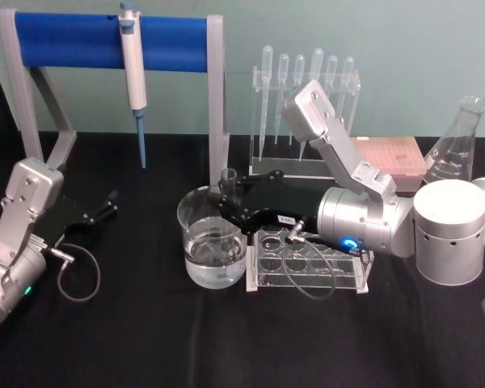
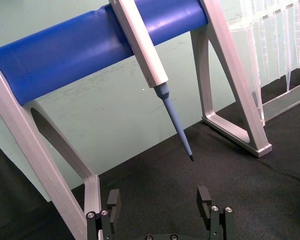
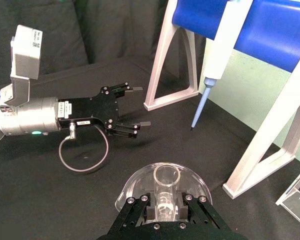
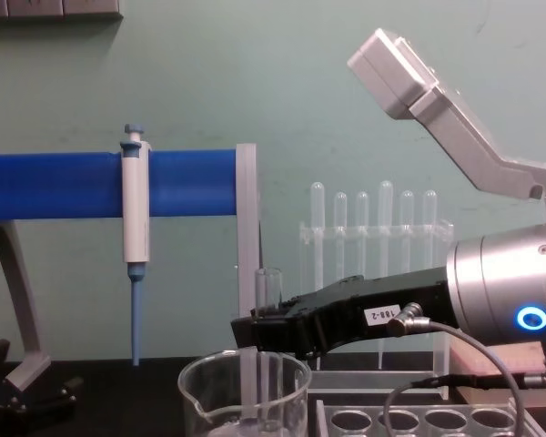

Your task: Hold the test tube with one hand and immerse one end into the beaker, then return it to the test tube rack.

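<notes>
Two arms are out over the black table [image 1: 145,339]. The biggest thing on it is the blue-barred stand [image 1: 73,40] at the far left, with a white pipettor [image 1: 133,73] hanging from the bar.

The right arm reaches in from the right, and the right gripper [image 1: 229,196] sits just above the right side of the beaker's rim. Over on the left, the left gripper [image 1: 109,202] hangs low above the cloth near the stand's foot, jaws spread wide and holding nothing – well apart from the action.

The beaker [image 1: 212,242] stands centre stage with clear liquid in its lower part. Just right of it, touching or nearly so, lies the clear test tube rack [image 1: 307,284], with the right wrist above it.

Now the test tube [image 4: 269,287] – it is upright, pinched on both sides by the right gripper's jaws. From the chest camera its open rim pokes up above the jaws and its lower length runs down inside the beaker. I cannot tell whether the tip meets the liquid.
</notes>
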{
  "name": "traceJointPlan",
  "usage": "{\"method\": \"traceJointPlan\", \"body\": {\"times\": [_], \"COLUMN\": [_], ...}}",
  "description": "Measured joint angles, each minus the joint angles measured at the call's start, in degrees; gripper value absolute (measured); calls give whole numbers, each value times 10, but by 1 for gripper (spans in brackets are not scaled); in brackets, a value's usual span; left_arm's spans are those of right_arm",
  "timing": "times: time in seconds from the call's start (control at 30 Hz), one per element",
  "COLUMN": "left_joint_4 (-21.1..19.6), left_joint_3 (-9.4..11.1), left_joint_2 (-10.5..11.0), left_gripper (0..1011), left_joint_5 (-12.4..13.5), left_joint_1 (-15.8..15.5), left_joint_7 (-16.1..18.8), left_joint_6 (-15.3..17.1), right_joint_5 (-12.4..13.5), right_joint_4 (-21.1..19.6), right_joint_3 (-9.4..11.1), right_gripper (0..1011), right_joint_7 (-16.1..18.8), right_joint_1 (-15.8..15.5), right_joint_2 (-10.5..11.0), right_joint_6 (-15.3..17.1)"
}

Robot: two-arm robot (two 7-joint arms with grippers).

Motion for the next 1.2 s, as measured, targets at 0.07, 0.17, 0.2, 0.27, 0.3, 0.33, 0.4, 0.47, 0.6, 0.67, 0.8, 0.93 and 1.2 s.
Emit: {"method": "traceJointPlan", "body": {"times": [0.07,0.17,0.2,0.27,0.3,0.33,0.4,0.47,0.6,0.67,0.8,0.93,1.2], "left_joint_4": [0,0,0,0,0,0,0,0,0,0,0,0,0], "left_joint_3": [0,0,0,0,0,0,0,0,0,0,0,0,0], "left_joint_2": [0,0,0,0,0,0,0,0,0,0,0,0,0], "left_gripper": [1000,1000,1000,1000,1000,1000,1000,1000,1000,1000,1000,1000,1000], "left_joint_5": [0,0,0,0,0,0,0,0,0,0,0,0,0], "left_joint_1": [0,0,0,0,0,0,0,0,0,0,0,0,0], "left_joint_7": [0,0,0,0,0,0,0,0,0,0,0,0,0], "left_joint_6": [0,0,0,0,0,0,0,0,0,0,0,0,0], "right_joint_5": [0,0,0,0,0,0,0,0,0,0,0,0,0], "right_joint_4": [0,0,0,0,0,0,0,0,0,0,0,0,0], "right_joint_3": [0,0,0,0,0,0,0,0,0,0,0,0,0], "right_gripper": [241,241,241,241,239,241,241,241,241,241,241,241,241], "right_joint_7": [0,0,0,0,0,0,0,0,0,0,0,0,0], "right_joint_1": [0,0,0,0,0,0,0,0,0,0,0,0,0], "right_joint_2": [0,0,0,0,0,0,0,0,0,0,0,0,0], "right_joint_6": [0,0,0,0,0,0,0,0,0,0,0,0,0]}}
